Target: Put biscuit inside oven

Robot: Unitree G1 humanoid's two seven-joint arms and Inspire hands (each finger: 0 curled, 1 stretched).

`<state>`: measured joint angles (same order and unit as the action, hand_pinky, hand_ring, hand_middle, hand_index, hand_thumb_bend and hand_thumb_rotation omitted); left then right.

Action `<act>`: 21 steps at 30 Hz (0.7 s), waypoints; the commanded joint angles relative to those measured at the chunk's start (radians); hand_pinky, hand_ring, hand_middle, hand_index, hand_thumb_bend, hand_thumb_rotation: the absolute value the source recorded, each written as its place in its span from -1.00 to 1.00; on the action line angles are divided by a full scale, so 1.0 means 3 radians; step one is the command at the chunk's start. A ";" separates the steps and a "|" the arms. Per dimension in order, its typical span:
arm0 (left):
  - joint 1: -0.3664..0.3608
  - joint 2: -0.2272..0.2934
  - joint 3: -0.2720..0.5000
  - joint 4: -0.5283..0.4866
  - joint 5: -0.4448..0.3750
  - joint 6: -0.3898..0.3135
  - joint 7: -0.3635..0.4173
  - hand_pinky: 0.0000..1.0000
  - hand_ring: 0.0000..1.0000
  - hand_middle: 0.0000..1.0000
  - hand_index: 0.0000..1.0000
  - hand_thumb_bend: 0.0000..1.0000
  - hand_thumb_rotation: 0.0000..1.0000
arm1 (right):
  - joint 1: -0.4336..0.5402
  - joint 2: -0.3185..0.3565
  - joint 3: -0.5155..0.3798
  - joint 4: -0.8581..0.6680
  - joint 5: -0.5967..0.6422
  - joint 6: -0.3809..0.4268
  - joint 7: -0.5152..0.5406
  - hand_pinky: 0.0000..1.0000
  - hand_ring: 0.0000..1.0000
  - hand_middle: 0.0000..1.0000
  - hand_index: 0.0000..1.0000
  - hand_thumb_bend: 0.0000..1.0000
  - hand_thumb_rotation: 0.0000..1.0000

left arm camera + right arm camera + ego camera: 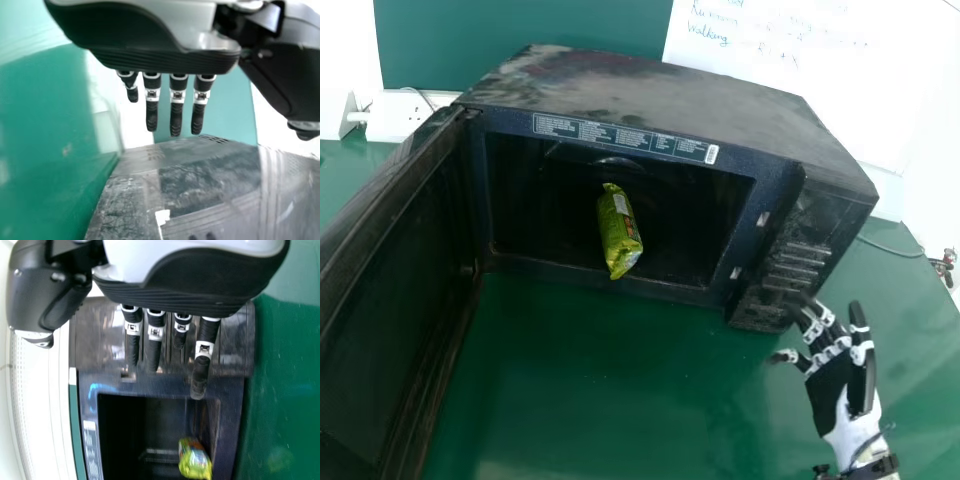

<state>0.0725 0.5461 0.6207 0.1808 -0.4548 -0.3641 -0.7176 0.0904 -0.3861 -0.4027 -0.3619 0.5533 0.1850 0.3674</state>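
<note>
Open and holding nothing, the right hand (831, 384) has its fingers spread and only slightly bent, near the front corner of the oven (650, 98) and over the table (620, 385). Ahead of it and to its left, the biscuit packet (620, 232) is in the oven's mouth, its near end reaching the front lip (550, 271). Farther left of the hand, past the packet, the door (395, 300) stands wide open. The left hand (165, 60) also has nothing in its grasp, its fingers straight.

The packet should be light, so lifting it ought to take little effort. Its wrapper looks thin and glossy, likely soft and crackly at the ends, firmer where the biscuits fill it, and apt to slide under a loose touch. A hard squeeze could crack what is inside. If it needs gripping, the best hold is probably across the filled middle, thumb on one long side and fingers on the other, not by the crimped end. As it lies, though, a gentle push with straight fingers on the end nearest the hand may be enough to seat it deeper.
</note>
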 commanded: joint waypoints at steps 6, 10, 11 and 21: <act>-0.0034 -0.0152 -0.0095 0.0273 0.0301 -0.0814 0.0135 0.72 0.73 0.75 0.67 0.65 1.00 | 0.0030 0.0048 -0.0085 -0.0057 -0.0078 0.0069 -0.0273 0.37 0.99 1.00 1.00 0.76 0.82; -0.0098 -0.0186 -0.0145 0.0441 0.0371 -0.1147 0.0205 0.74 0.76 0.79 0.70 0.64 1.00 | -0.0015 0.0063 -0.0092 -0.0017 -0.0129 0.0022 -0.0326 0.60 1.00 1.00 1.00 0.77 0.78; -0.0106 -0.0191 -0.0165 0.0469 0.0370 -0.1189 0.0215 0.76 0.77 0.79 0.71 0.64 1.00 | -0.0029 0.0069 -0.0093 0.0005 -0.0151 -0.0008 -0.0328 0.61 1.00 1.00 1.00 0.77 0.76; -0.0216 -0.0072 -0.0452 0.0896 0.0529 -0.1956 0.0065 1.00 1.00 1.00 1.00 0.72 1.00 | -0.0122 0.0091 -0.0102 0.0222 -0.0232 -0.0264 -0.0185 0.99 1.00 1.00 1.00 1.00 0.82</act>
<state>0.0100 0.5179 0.5088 0.4181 -0.3003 -0.9034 -0.6823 0.0530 -0.3646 -0.4262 -0.3067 0.4871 0.1248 0.3041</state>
